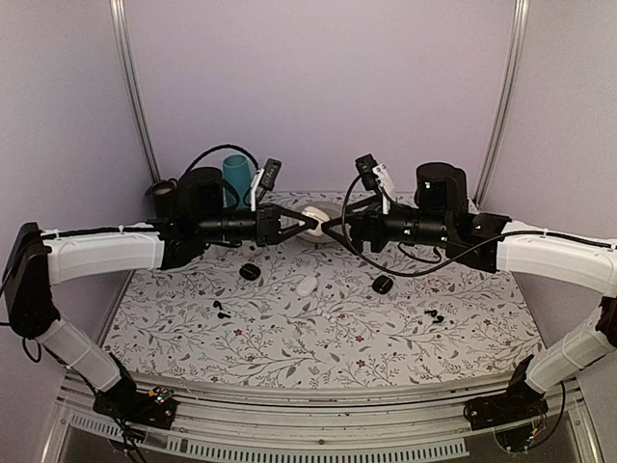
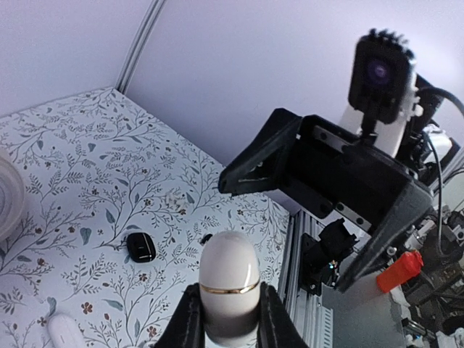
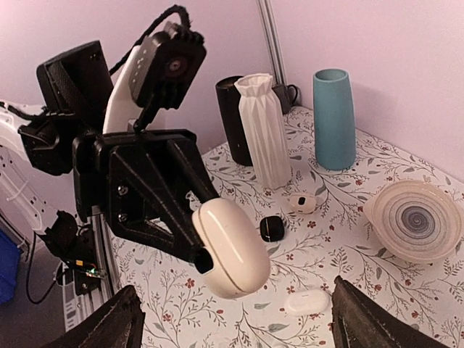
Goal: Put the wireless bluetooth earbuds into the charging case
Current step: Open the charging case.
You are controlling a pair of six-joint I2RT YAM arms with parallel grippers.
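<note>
The left end effector (image 2: 228, 319) pinches the charging case (image 3: 230, 246) and holds it above the worktop (image 1: 289, 338), between both arms. Its lid looks closed. The right end effector (image 3: 233, 312) is spread and empty, facing the case. The earbuds are lying on the worktop, so probably nothing is inserted yet.

The left pincer (image 2: 230, 308) hides the base of the charging case (image 2: 230, 272)
</note>
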